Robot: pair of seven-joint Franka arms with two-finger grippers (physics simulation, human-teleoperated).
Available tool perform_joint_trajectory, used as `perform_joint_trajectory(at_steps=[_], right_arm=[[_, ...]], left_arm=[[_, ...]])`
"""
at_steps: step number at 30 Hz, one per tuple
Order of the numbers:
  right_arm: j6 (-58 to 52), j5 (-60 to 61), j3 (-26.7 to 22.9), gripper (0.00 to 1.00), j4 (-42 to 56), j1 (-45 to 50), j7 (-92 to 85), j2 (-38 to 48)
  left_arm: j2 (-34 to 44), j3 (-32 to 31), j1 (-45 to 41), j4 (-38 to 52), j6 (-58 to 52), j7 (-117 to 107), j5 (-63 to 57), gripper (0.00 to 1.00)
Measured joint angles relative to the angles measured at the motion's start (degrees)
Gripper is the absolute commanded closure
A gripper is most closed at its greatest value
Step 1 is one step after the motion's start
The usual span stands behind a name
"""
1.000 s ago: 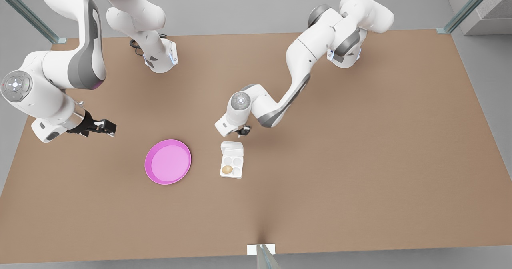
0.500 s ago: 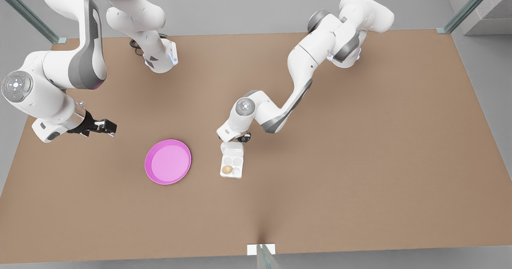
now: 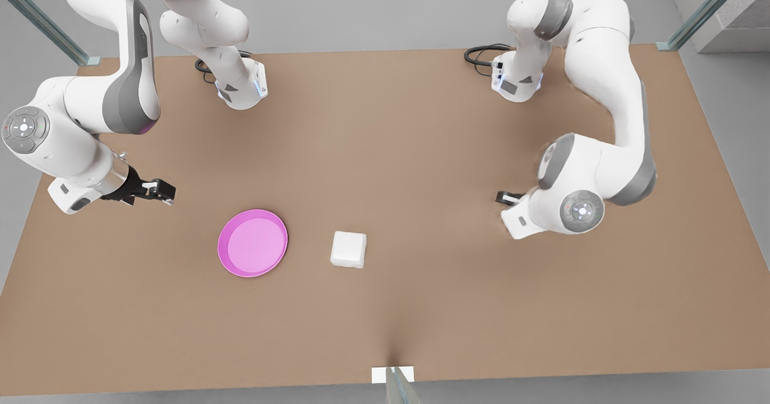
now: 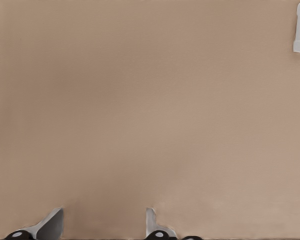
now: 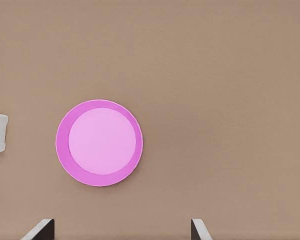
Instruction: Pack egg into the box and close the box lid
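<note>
Front view: arms folded, left gripper (image 3: 502, 198) and right gripper (image 3: 166, 191) flanking box (image 3: 348, 249).

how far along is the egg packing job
It looks finished. The box sits shut, the box lid flat over the tray, so the egg is hidden. Nothing is in hand: the left gripper, at the front view's right, and the right gripper, near the pink plate, are both open and away from it. Nothing visible remains.
</note>
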State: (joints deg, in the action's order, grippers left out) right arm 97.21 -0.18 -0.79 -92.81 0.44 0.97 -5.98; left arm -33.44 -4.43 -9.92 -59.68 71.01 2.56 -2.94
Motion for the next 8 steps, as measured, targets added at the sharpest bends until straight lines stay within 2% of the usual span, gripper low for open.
perform_joint_trajectory(at_steps=[3, 4, 5, 8], right_arm=[[0.0, 0.0, 0.0, 0.0, 0.0, 0.0, 0.0, 0.0], [0.0, 0.0, 0.0, 0.0, 0.0, 0.0, 0.0, 0.0], [0.0, 0.1, 0.0, 0.0, 0.0, 0.0, 0.0, 0.0], [0.0, 0.1, 0.0, 0.0, 0.0, 0.0, 0.2, 0.0]], left_arm=[[2.8, 3.6, 0.1, -0.1, 0.0, -4.6, -1.6, 0.0], [8.3, 3.6, 0.2, -6.2, 3.5, -6.7, -1.9, 0.0], [17.0, 3.6, 0.2, -18.9, 15.6, -9.3, -2.1, 0.0], [17.9, 3.5, 0.2, -19.8, 15.5, -9.6, -1.1, 0.0]])
